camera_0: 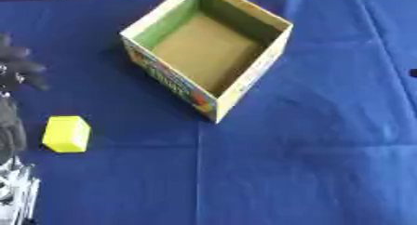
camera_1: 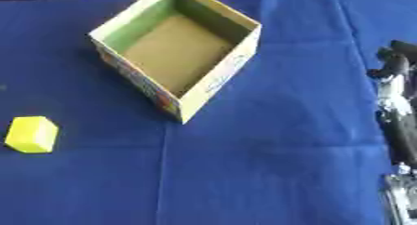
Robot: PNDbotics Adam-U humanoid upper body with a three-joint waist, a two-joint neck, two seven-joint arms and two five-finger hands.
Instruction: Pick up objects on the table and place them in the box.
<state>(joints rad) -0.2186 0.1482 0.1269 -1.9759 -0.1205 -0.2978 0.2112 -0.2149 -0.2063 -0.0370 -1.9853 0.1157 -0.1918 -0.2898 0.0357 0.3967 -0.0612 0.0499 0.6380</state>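
— What is the work lying on?

— A blue cloth (camera_0: 309, 163) covers the whole table, creased in a long fold that runs down from the near corner of the box, with a few softer wrinkles to the right. At the far edge the cloth ends, and a thin strip of dark and pale shapes shows beyond it (too indistinct to name).

— And the box?

— The cardboard box (camera_0: 248, 77) stands open-topped in the upper middle, turned so one corner points toward the robot. Its inside shows a brown floor and a green-tinted left wall; the outer left face carries bright printing in red, yellow and blue. Nothing shows inside it.

— Where is the thing to be picked up?

— A yellow block (camera_0: 67, 134) lies on the cloth at the left, well apart from the box and nearer the robot than the box's front corner. It is untouched.

— The hands?

— The left hand (camera_0: 18, 63) shows at the left edge, dark fingers spread and relaxed, holding nothing, above and just left of the block without touching it. The right hand (camera_1: 397, 66) shows at the right edge of the right eye view (only a sliver), and I cannot tell how its fingers are set.
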